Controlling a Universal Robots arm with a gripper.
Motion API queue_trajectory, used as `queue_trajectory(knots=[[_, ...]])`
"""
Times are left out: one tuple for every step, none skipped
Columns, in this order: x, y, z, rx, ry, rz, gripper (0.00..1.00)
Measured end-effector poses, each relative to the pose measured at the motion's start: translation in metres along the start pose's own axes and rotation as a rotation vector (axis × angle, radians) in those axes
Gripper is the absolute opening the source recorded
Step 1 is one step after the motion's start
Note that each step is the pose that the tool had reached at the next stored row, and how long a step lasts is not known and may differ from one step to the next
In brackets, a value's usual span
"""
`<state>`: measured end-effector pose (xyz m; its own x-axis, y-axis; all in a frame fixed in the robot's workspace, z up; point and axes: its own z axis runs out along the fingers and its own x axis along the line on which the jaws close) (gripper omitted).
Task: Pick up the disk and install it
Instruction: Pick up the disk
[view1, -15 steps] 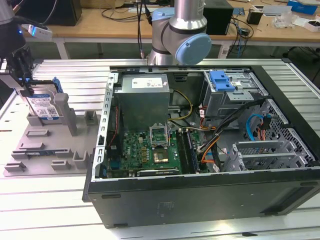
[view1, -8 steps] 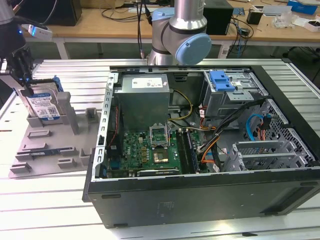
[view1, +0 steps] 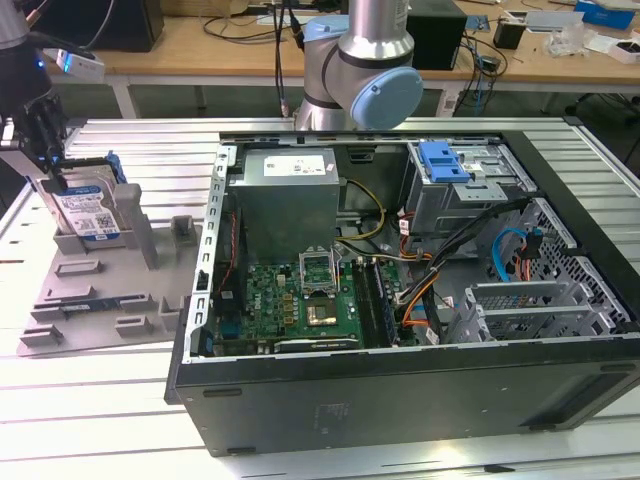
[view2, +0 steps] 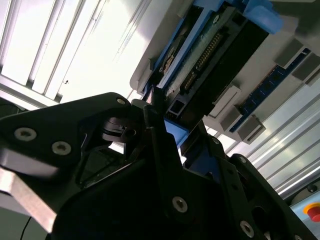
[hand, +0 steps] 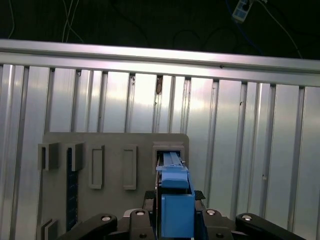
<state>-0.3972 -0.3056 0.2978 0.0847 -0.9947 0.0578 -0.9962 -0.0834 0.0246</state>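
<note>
The disk (view1: 88, 212), silver with a blue-and-white label and a blue carrier frame, stands on edge in a slot of the grey holder (view1: 100, 290) at the exterior view's left. My gripper (view1: 50, 165) comes down on its top edge from above. In the first wrist view the blue frame of the disk (hand: 175, 180) sits between the fingers of my gripper (hand: 175, 200), which press its two sides. In the second wrist view the disk (view2: 210, 55) shows its connector edge, with my gripper (view2: 176, 125) closed on the blue frame.
An open computer case (view1: 400, 300) lies in the middle of the slatted metal table (view1: 100, 420). At its back right is a metal drive cage with a blue tab (view1: 445, 165). The arm's base (view1: 360, 70) stands behind the case. The holder (hand: 110, 150) has several other slots.
</note>
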Motion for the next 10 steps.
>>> queue_trajectory(knots=[[0.0, 0.0002, 0.0001, -0.0001, 0.0001, 0.0, 0.37], [0.0, 0.0003, 0.0001, -0.0002, 0.0001, 0.001, 0.37], [0.0, 0.0004, 0.0002, -0.0002, 0.0002, 0.001, 0.37], [-0.0001, 0.0005, 0.0003, -0.0003, 0.0001, 0.001, 0.37], [-0.0001, 0.0007, 0.0004, -0.0004, 0.0002, 0.001, 0.37], [-0.0001, 0.0008, 0.0005, -0.0004, 0.0001, 0.001, 0.37], [-0.0001, 0.001, 0.0008, 0.0001, -0.0001, 0.001, 0.37], [-0.0002, 0.0013, 0.001, -0.0002, 0.0, 0.001, 0.37], [-0.0002, 0.0015, 0.001, -0.0002, 0.0001, 0.001, 0.37], [-0.0002, 0.0017, 0.0011, -0.0004, 0.0001, 0.002, 0.37]])
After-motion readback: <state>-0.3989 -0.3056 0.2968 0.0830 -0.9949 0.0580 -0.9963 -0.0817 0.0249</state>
